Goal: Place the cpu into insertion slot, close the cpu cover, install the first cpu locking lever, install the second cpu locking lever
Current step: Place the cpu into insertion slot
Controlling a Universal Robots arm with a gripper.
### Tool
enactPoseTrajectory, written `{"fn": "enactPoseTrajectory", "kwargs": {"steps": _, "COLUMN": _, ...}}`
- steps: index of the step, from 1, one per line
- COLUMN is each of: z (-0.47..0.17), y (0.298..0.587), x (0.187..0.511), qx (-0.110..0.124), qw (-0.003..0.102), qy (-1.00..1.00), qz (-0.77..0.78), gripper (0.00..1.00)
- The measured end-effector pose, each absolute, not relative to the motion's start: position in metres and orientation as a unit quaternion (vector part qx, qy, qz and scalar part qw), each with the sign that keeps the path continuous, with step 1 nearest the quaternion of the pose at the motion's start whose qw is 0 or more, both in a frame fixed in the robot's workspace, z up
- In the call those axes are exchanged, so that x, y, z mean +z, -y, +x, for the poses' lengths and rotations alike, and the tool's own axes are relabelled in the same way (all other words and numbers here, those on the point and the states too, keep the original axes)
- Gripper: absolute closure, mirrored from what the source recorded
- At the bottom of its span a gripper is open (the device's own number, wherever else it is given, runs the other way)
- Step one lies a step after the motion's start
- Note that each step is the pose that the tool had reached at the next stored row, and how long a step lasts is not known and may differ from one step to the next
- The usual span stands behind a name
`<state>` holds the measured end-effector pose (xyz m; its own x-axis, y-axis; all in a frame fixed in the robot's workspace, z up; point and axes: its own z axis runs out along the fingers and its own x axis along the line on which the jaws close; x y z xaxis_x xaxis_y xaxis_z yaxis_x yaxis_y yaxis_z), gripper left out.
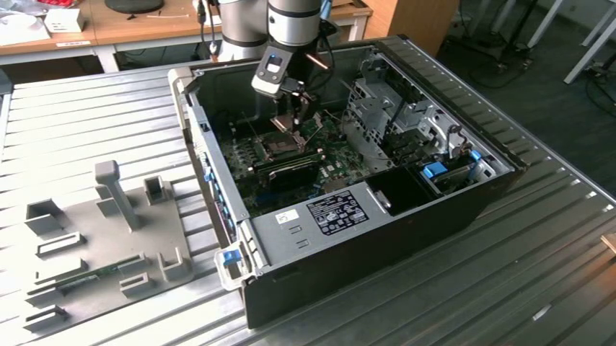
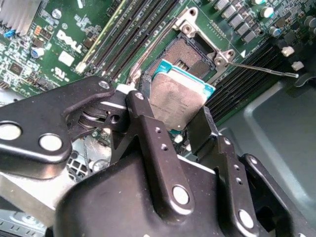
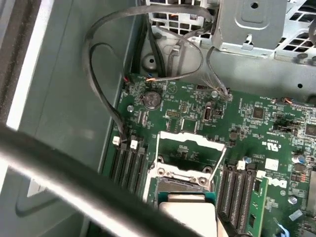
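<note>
Fingers (image 2: 145, 123) of mine reach into the open computer case (image 1: 462, 209), over the green board (image 3: 256, 133), just above the insertion slot (image 2: 190, 54) with its cpu cover (image 3: 192, 139) raised, clamped on the cpu (image 2: 177, 96) by its edges. Placing step, I judge: seating calls for squaring and levelling it.

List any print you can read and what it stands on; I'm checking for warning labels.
Black label on the computer case: too small to read.
White sticker beside it: too small to read.
White logo lettering on the green board: a maker's mark; the smaller codes around it are blurred.
Top of the cpu: no legible marking.
</note>
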<state>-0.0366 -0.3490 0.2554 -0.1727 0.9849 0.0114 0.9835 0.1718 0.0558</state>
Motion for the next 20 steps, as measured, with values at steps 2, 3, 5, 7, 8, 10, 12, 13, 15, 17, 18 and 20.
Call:
{"fn": "enactPoseTrajectory", "kwargs": {"steps": 2, "z": -0.0366, "y": 0.3490, "x": 0.2551, "qx": 0.025, "qw": 0.014, "qy": -0.755, "qz": 0.656, "gripper": 0.46}}
{"fn": "enactPoseTrajectory", "kwargs": {"steps": 3, "z": -0.0366, "y": 0.3490, "x": 0.2550, "qx": 0.025, "qw": 0.014, "qy": -0.750, "qz": 0.661, "gripper": 0.46}}
{"fn": "enactPoseTrajectory", "kwargs": {"steps": 5, "z": -0.0366, "y": 0.3490, "x": 0.2547, "qx": 0.024, "qw": 0.015, "qy": -0.738, "qz": 0.674, "gripper": 0.46}}
{"fn": "enactPoseTrajectory", "kwargs": {"steps": 7, "z": -0.0367, "y": 0.3491, "x": 0.2547, "qx": 0.024, "qw": 0.015, "qy": -0.733, "qz": 0.680, "gripper": 0.46}}
{"fn": "enactPoseTrajectory", "kwargs": {"steps": 8, "z": -0.0367, "y": 0.3491, "x": 0.2547, "qx": 0.024, "qw": 0.015, "qy": -0.733, "qz": 0.680, "gripper": 0.46}}
{"fn": "enactPoseTrajectory", "kwargs": {"steps": 10, "z": -0.0367, "y": 0.3490, "x": 0.2546, "qx": 0.024, "qw": 0.015, "qy": -0.733, "qz": 0.680, "gripper": 0.46}}
{"fn": "enactPoseTrajectory", "kwargs": {"steps": 12, "z": -0.0370, "y": 0.3490, "x": 0.2546, "qx": 0.024, "qw": 0.015, "qy": -0.732, "qz": 0.680, "gripper": 0.46}}
{"fn": "enactPoseTrajectory", "kwargs": {"steps": 13, "z": -0.0372, "y": 0.3490, "x": 0.2543, "qx": 0.024, "qw": 0.015, "qy": -0.730, "qz": 0.683, "gripper": 0.46}}
{"fn": "enactPoseTrajectory", "kwargs": {"steps": 15, "z": -0.0372, "y": 0.3490, "x": 0.2541, "qx": 0.024, "qw": 0.015, "qy": -0.720, "qz": 0.694, "gripper": 0.46}}
{"fn": "enactPoseTrajectory", "kwargs": {"steps": 17, "z": -0.0373, "y": 0.3491, "x": 0.2541, "qx": 0.024, "qw": 0.015, "qy": -0.717, "qz": 0.696, "gripper": 0.46}}
{"fn": "enactPoseTrajectory", "kwargs": {"steps": 18, "z": -0.0373, "y": 0.3491, "x": 0.2540, "qx": 0.024, "qw": 0.015, "qy": -0.717, "qz": 0.696, "gripper": 0.46}}
{"fn": "enactPoseTrajectory", "kwargs": {"steps": 20, "z": -0.0373, "y": 0.3490, "x": 0.2532, "qx": 0.024, "qw": 0.015, "qy": -0.711, "qz": 0.702, "gripper": 0.46}}
